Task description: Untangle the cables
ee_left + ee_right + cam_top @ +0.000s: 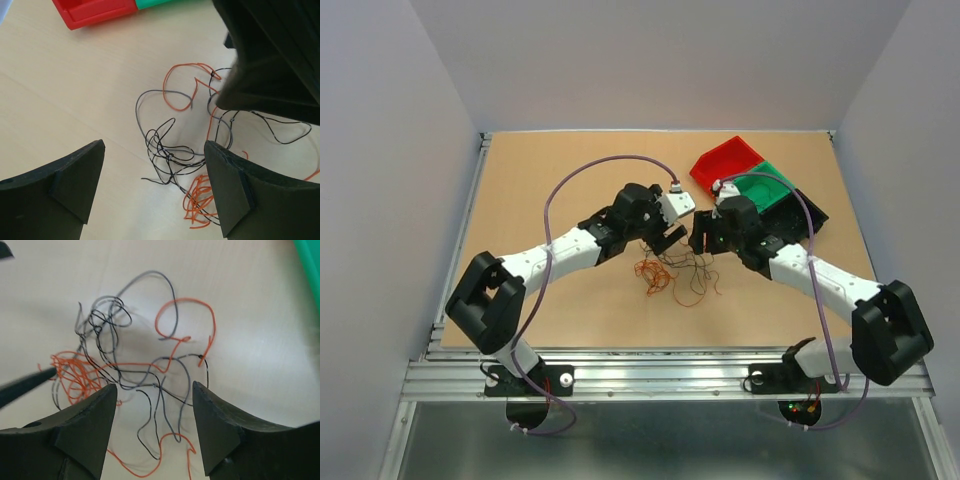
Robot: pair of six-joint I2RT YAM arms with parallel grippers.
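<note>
Hovering over cables [675,272] mid-worktop [540,180] | left end effector [155,185] spread apart, empty | right end effector [152,427] apart, empty | risk: pinching several strands would tighten the knot

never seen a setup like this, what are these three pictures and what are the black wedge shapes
One machine, seen three ways. The overhead picture shows two robot arms bolted at the near edge of a wooden table. The other two pictures come from cameras on the wrists, so the black wedges are each gripper's own fingers: the left gripper and the right gripper. Both have their jaws apart over a tangle of thin cables, some black or grey, some orange, lying loose on the table. Neither gripper holds anything. At the far right sit a red bin and a green bin.
</note>
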